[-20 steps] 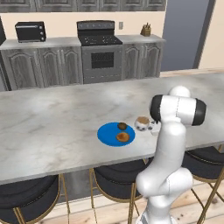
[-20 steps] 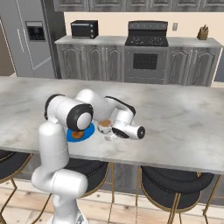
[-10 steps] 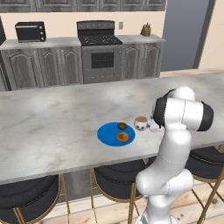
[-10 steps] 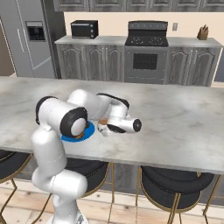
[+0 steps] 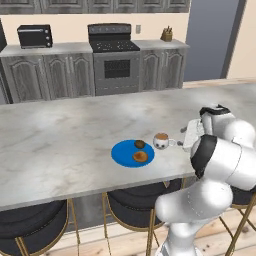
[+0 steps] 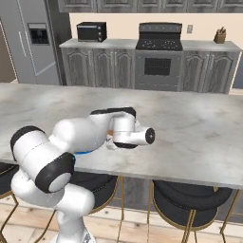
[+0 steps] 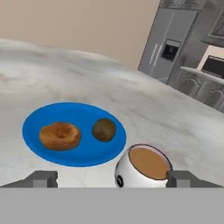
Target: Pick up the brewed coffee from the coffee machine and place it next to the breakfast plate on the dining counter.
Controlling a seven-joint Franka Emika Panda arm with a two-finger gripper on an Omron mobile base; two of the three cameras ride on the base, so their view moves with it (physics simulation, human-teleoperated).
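We find the mug point(image 5: 161, 140) standing on the dining counter point(image 5: 60, 140) just beside the plate point(image 5: 132, 152), the gripper point(image 7: 112, 178) open wide and apart from it (placing looks done), so next we would only withdraw clear without knocking it.

The dining counter point(image 5: 60, 145) has a smooth grey-white marbled stone top with a soft sheen. At centre frame the breakfast plate point(image 5: 122, 154) looks flat, matt bright blue. The brewed coffee point(image 7: 144, 168) sits in a glossy white mug. Lower frame, stools point(image 5: 30, 225) show black padded seats on shiny gold metal legs.
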